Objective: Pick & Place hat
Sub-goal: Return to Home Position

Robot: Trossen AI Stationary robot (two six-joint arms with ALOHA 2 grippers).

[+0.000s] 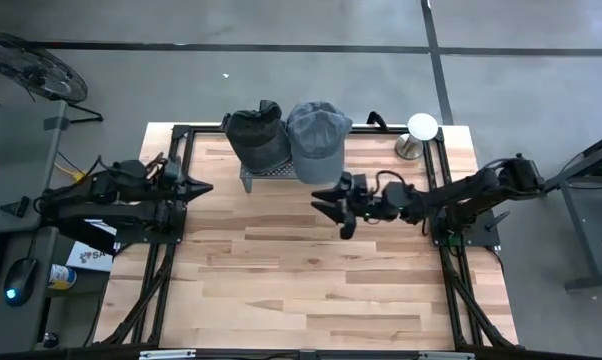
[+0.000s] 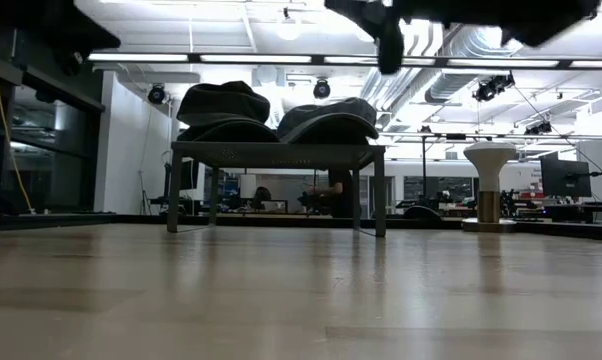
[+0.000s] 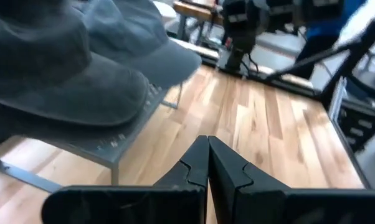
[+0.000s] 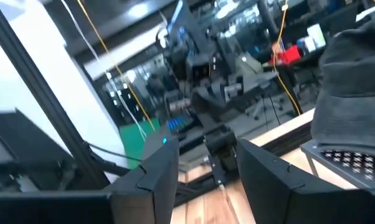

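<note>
Across the wooden desk (image 1: pixel 311 290), the shelf (image 2: pixel 276 152) bears black caps (image 1: pixel 257 135) beside gray caps (image 1: pixel 317 135), whose brim the right tool (image 1: pixel 329 212), partly open and empty just beside it, could snag when retreating, while the left tool (image 1: pixel 203 186) waits at the desk's left side, pinched together, empty.

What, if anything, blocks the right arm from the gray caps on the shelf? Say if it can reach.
Probably yes. The right gripper hangs open just in front of the gray caps on the shelf, only bare table between them.
</note>
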